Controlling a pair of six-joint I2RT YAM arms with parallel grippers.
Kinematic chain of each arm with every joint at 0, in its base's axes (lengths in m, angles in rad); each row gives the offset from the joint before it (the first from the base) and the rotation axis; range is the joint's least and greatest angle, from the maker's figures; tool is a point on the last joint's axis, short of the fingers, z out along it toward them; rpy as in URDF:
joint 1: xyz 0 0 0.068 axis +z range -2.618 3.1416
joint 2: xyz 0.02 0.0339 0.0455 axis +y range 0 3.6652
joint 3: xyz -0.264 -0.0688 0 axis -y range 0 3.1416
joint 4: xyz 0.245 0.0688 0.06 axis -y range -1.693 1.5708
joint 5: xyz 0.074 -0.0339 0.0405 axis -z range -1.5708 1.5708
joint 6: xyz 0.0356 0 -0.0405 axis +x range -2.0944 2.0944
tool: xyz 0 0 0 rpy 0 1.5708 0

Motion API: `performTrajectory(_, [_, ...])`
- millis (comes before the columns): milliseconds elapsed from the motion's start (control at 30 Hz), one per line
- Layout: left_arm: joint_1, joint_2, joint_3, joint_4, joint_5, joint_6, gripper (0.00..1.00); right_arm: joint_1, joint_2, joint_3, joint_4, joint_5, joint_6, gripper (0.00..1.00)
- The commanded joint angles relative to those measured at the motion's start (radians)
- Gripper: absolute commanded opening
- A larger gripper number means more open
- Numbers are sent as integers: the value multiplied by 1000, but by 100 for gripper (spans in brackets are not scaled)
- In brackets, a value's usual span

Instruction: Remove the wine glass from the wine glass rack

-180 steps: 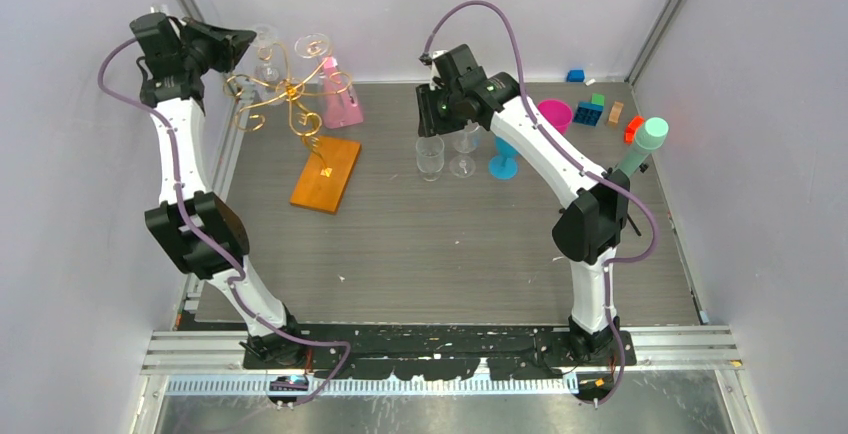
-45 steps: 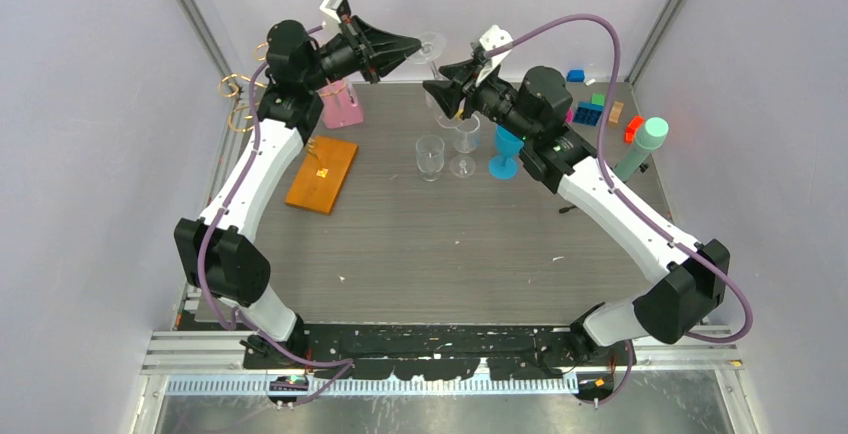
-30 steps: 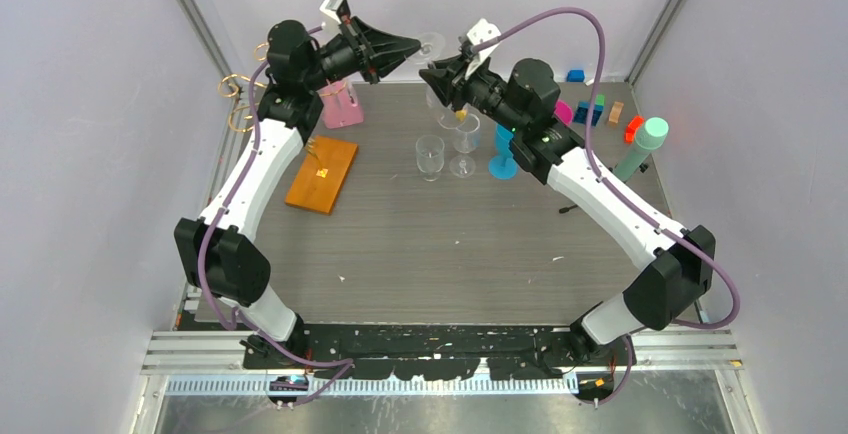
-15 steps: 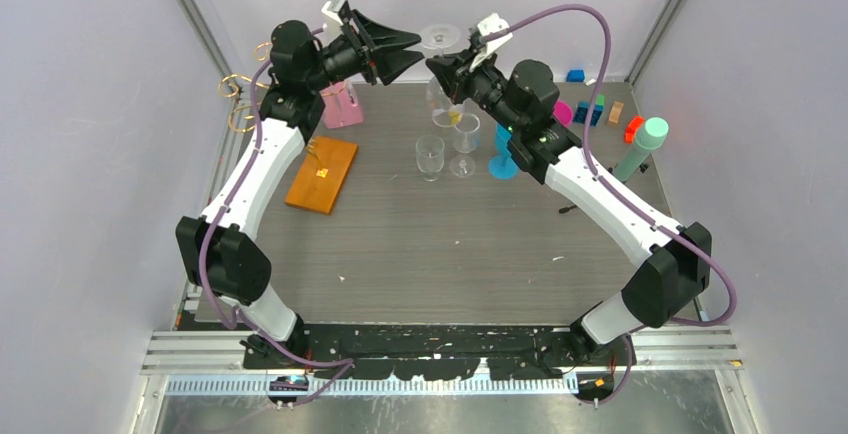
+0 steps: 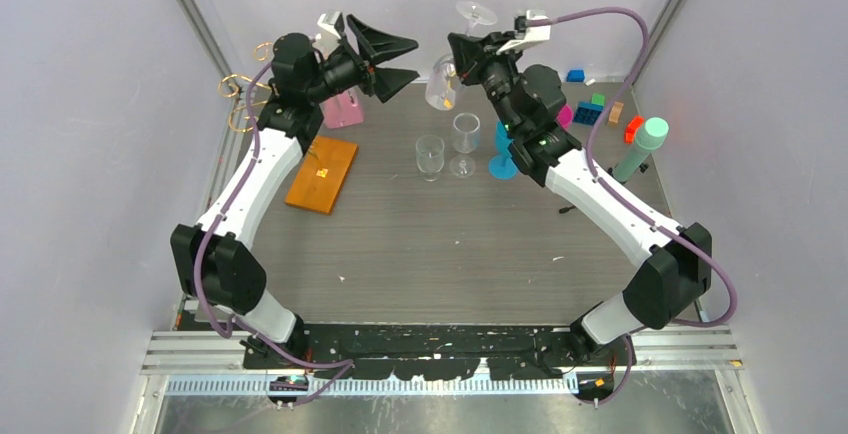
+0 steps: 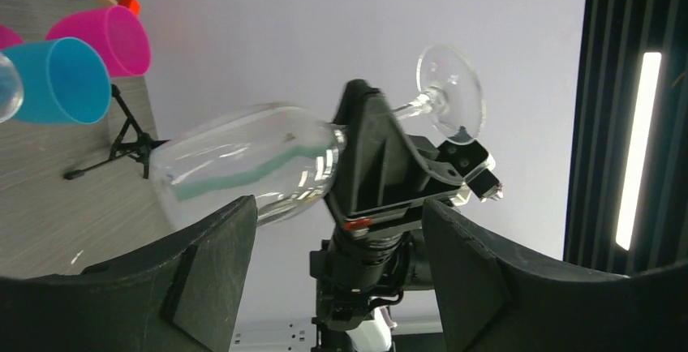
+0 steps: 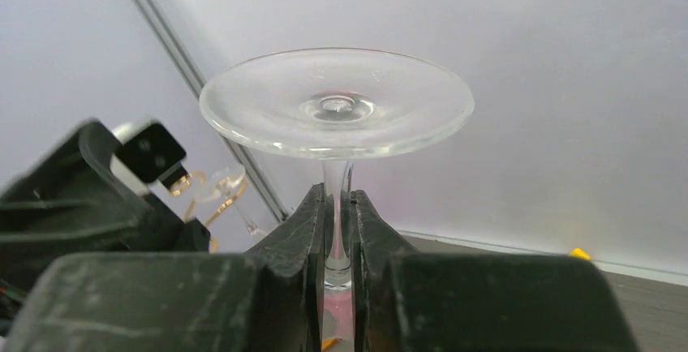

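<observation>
The clear wine glass (image 5: 442, 84) hangs tilted in the air above the back of the table, bowl down and foot (image 5: 477, 12) up. My right gripper (image 5: 463, 46) is shut on its stem, and in the right wrist view the stem (image 7: 335, 222) sits pinched between the fingers (image 7: 292, 246) under the round foot (image 7: 337, 105). My left gripper (image 5: 414, 57) stands open just left of the glass, holding nothing. In the left wrist view the glass bowl (image 6: 251, 165) lies beyond its spread fingers (image 6: 203, 263). The wine glass rack's gold wire (image 5: 240, 99) shows behind the left arm, above its orange base (image 5: 325, 174).
Two clear glasses (image 5: 430, 156) (image 5: 465, 139), a blue goblet (image 5: 505, 159) and a pink cup (image 5: 556, 114) stand mid-back. A pink container (image 5: 342, 109) is beside the rack. Coloured blocks (image 5: 590, 109) and a green-capped bottle (image 5: 645, 144) sit at right. A small black tripod (image 6: 122, 145) lies near them.
My left gripper has moved right, let go of the glass and opened wide. My right gripper has shut on the stem and swung the glass up and to the right.
</observation>
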State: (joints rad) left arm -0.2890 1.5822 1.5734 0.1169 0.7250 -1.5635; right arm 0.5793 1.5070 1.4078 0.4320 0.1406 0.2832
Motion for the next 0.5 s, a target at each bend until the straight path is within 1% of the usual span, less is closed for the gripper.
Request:
performTrajectory(0, [-7,-71,-39,-11,-55,53,77,-1,-87,-5,194,113,183,0])
performTrajectory(133, [-7,-90,-52,-11,-58,52,77,0,-109,-16,226,188,327,0])
performTrajectory(233, [-7,-103,-65,-8,-58,40,77,-1,-119,-21,241,230,394,0])
performTrajectory(333, [-11,-103,-85,72,-40,-30,77,-1,-118,-22,242,249,460,0])
performTrajectory(400, [-17,-94,-89,138,-21,-89,72,-1,-109,-23,243,253,489,0])
performTrajectory(467, [-24,-86,-82,170,-6,-133,68,-1,-97,-23,243,256,520,0])
